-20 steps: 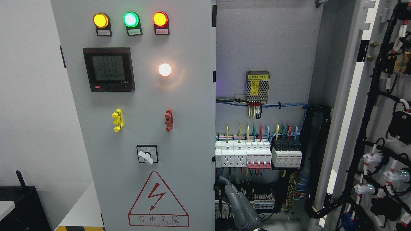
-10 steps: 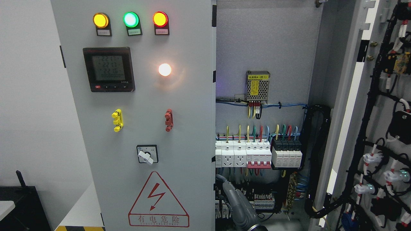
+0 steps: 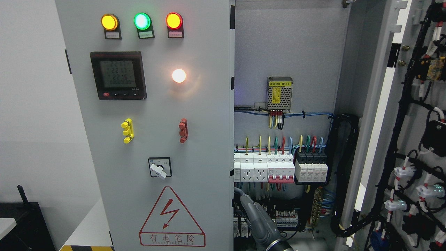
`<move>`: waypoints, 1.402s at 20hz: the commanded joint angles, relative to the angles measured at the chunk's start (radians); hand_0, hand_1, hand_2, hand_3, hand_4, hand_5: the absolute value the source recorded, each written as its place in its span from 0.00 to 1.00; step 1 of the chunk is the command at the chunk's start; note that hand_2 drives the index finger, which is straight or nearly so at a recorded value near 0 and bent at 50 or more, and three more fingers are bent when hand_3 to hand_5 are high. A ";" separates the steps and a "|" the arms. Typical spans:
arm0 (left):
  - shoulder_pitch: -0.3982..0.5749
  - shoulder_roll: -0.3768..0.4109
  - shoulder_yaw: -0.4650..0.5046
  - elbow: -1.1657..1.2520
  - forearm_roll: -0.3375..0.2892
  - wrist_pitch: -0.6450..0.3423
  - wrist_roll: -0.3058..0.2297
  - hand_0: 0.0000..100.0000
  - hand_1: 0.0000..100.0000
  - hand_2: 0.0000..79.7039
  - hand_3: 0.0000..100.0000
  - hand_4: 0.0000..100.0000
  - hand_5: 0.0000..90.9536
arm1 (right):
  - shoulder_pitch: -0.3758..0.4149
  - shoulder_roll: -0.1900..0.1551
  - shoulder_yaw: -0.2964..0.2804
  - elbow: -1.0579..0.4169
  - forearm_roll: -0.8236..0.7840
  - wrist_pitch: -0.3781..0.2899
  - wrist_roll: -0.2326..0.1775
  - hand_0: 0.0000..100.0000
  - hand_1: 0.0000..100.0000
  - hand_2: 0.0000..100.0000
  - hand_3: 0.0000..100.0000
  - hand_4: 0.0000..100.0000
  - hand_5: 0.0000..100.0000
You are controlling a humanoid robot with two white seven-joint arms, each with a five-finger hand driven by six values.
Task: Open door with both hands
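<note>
Warning triangle (image 3: 172,217) reading 有电危险 on closed left door (image 3: 195,122), right door (image 3: 411,122) open

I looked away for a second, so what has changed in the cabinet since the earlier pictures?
Only the grey robot finger at the bottom edge moved, rising slightly higher and leftward; it grips nothing. The left door, right door and breakers stayed put.

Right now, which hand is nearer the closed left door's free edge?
Right. The right hand is low in the opening, close beside the left door at its free edge; the left hand is out of view.
</note>
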 commanded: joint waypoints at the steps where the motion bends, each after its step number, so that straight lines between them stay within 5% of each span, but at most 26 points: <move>1: 0.000 0.000 -0.015 0.000 0.000 -0.004 0.000 0.00 0.00 0.00 0.00 0.00 0.00 | -0.015 -0.004 -0.006 0.039 -0.003 -0.002 0.002 0.38 0.00 0.00 0.00 0.00 0.00; 24: 0.000 0.000 -0.015 0.000 0.000 -0.005 0.000 0.00 0.00 0.00 0.00 0.00 0.00 | -0.047 -0.006 -0.023 0.069 -0.004 -0.007 0.034 0.38 0.00 0.00 0.00 0.00 0.00; 28: 0.000 0.000 -0.015 0.000 0.000 -0.005 0.000 0.00 0.00 0.00 0.00 0.00 0.00 | -0.052 -0.006 -0.023 0.074 -0.003 -0.007 0.086 0.38 0.00 0.00 0.00 0.00 0.00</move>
